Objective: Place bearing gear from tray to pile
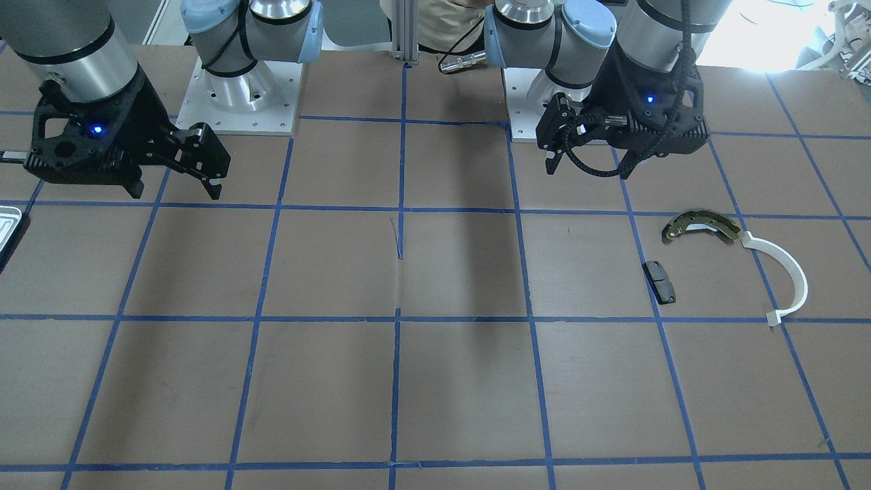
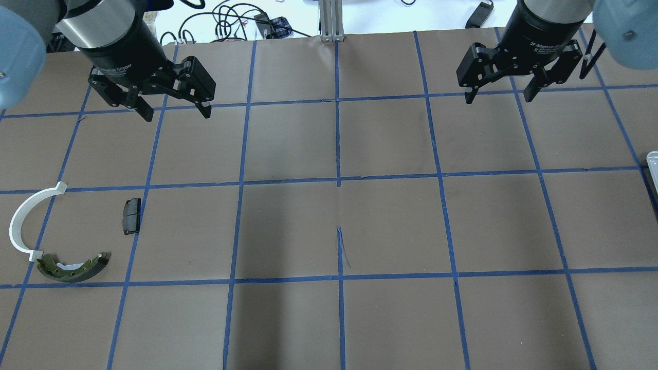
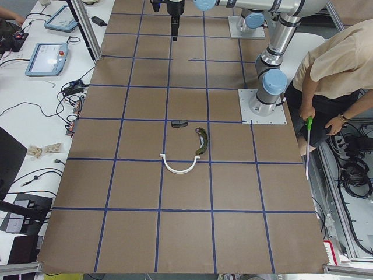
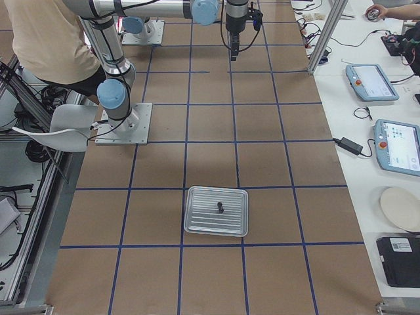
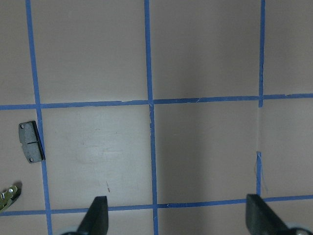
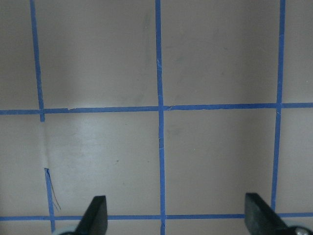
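Observation:
The bearing gear [image 4: 220,209], a small dark piece, stands in the middle of the silvery ridged tray [image 4: 197,220] at the table's right end. Only the tray's edge [image 2: 653,167] shows in the overhead view. The pile lies at the far left: an olive-gold brake shoe [image 2: 72,268], a white plastic arc [image 2: 23,221] and a black pad [image 2: 131,216]. My left gripper [image 2: 178,115] hangs open and empty above the table, beyond the pile. My right gripper [image 2: 499,98] is open and empty too, well short of the tray. The left wrist view catches the pad [image 5: 30,142].
The brown table carries a grid of blue tape [image 2: 338,180]. A person in a beige shirt [image 3: 338,64] stands behind the robot bases, next to a white chair [image 4: 65,125]. Tablets and cables [image 4: 374,82] lie on the white bench across the table.

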